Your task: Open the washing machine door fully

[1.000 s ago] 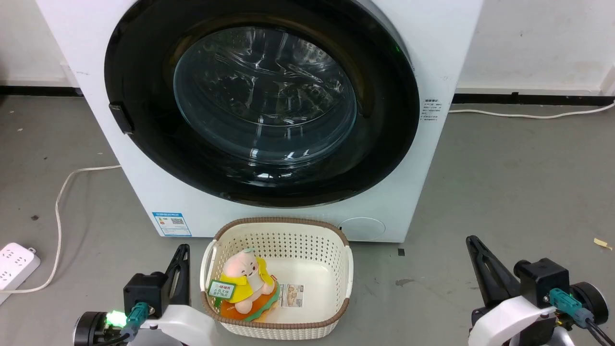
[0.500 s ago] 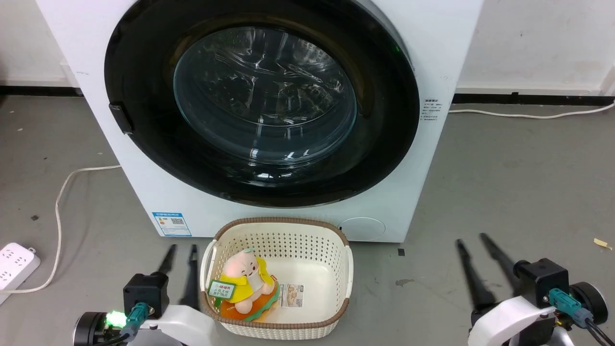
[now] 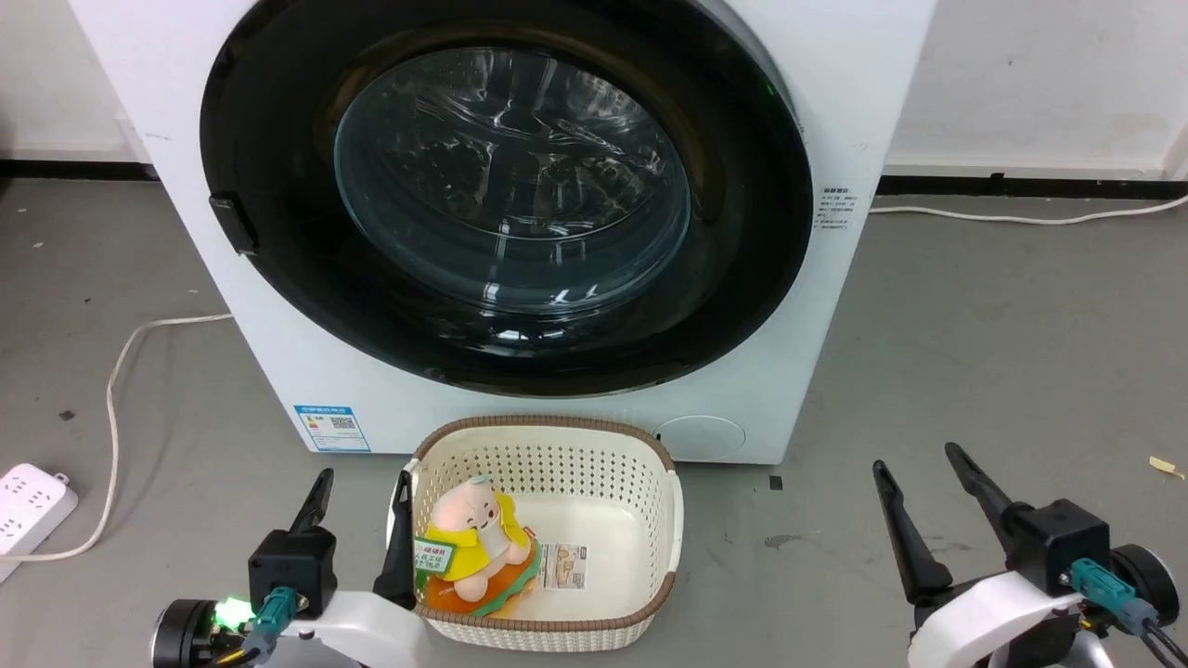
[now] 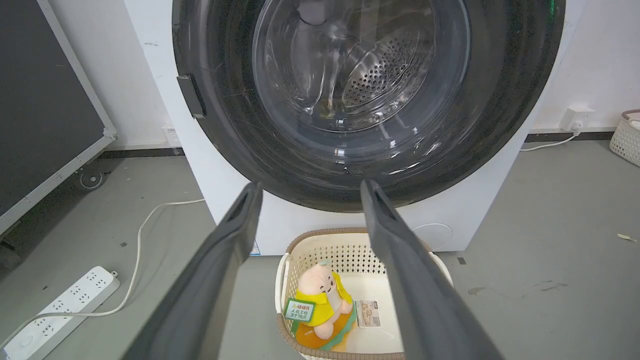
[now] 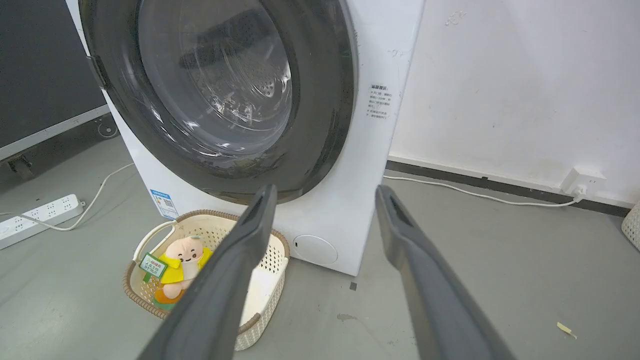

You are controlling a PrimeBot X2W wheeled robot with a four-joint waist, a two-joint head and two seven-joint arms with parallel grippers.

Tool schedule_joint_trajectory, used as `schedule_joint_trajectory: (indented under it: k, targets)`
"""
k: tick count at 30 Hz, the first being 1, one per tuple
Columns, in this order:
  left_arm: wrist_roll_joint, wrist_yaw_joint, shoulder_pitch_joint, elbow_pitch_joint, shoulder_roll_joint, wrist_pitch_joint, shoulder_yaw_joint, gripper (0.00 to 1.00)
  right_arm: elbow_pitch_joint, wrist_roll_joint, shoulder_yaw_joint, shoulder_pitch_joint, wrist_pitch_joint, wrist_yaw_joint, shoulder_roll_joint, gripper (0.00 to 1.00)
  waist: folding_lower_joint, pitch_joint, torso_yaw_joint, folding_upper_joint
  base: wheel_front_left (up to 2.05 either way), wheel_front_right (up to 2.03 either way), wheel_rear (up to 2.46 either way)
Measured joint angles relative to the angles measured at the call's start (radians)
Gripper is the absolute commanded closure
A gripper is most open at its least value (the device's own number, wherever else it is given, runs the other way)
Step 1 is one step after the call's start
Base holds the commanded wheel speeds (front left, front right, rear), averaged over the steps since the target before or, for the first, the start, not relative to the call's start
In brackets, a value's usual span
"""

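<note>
Hovering spread and empty, the left gripper and right gripper are facing the shut washing machine door, probably needing its black tab hooked.

Toy in basket before washing machine door

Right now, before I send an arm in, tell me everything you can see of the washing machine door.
The washing machine door is a large round glossy black ring around a bulging clear glass bowl, through which the perforated steel drum shows. It looks shut, flush on the white machine front. A small black tab sits at its left edge in the head view. Nothing touches it.
</note>
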Motion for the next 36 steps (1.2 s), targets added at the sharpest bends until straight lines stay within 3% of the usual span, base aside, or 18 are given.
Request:
schedule_joint_trajectory:
  k: [21, 36]
  targets:
    - [0.000, 0.026, -0.027, -0.007, 0.002, -0.043, -0.039, 0.00, -0.013, 0.078, -0.052, -0.095, -0.024, 0.000, -0.011, 0.00, 0.0000, 0.080, 0.016, 0.0000, 0.00, 0.00, 0.00]
    - [0.000, 0.049, -0.061, -0.012, 0.003, -0.073, -0.073, 0.00, 0.030, 0.277, -0.143, -0.305, 0.108, 0.000, -0.022, 0.00, 0.0001, 0.147, 0.047, 0.0000, 0.00, 0.00, 0.00]
